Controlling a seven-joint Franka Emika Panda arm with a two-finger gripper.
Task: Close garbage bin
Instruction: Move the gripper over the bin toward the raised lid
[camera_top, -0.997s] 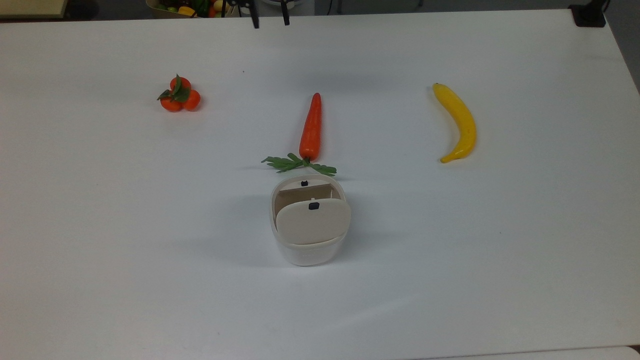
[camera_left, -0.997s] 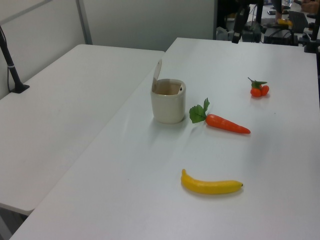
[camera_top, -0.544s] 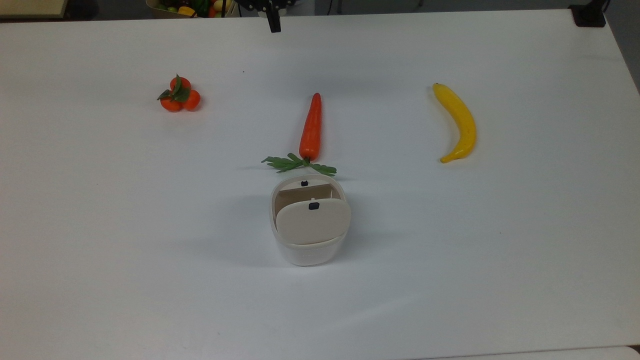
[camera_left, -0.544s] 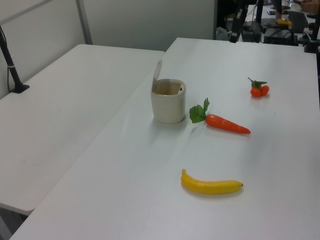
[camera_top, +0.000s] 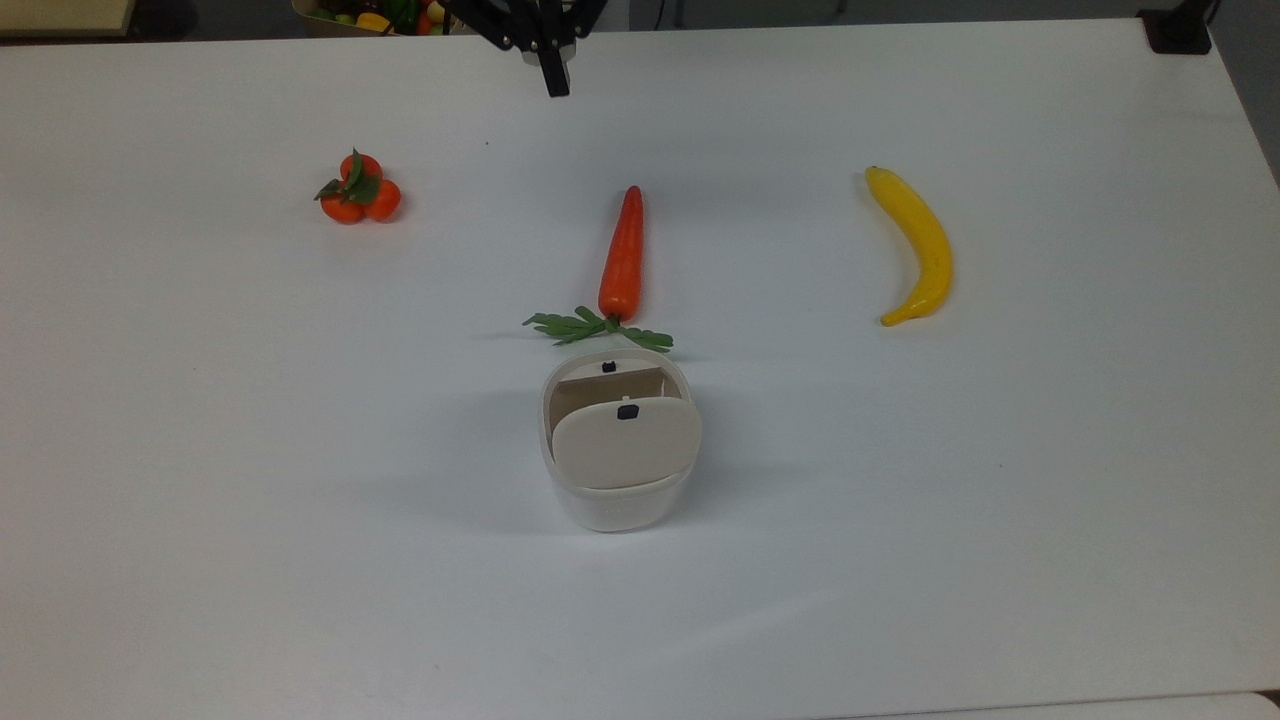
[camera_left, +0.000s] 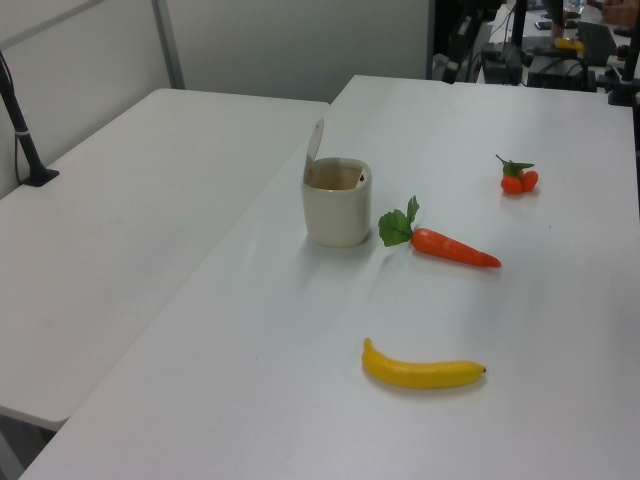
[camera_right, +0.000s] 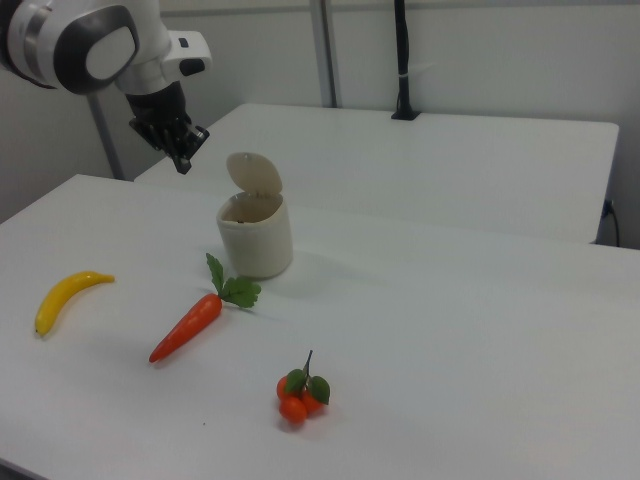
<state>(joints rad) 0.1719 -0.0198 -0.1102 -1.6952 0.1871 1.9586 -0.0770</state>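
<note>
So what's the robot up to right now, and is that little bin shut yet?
Claw shut, empty, up above the table, away from the garbage bin. Lid standing upright, bin open. Carrot lies beside the bin; nothing blocks the lid.

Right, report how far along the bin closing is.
Nothing is done yet: the bin stands open, its lid tipped up over the rim. In hand: the tool hangs in the air, apart from the lid, on the right view's left. Left to do: reach the lid and push it down shut.
</note>
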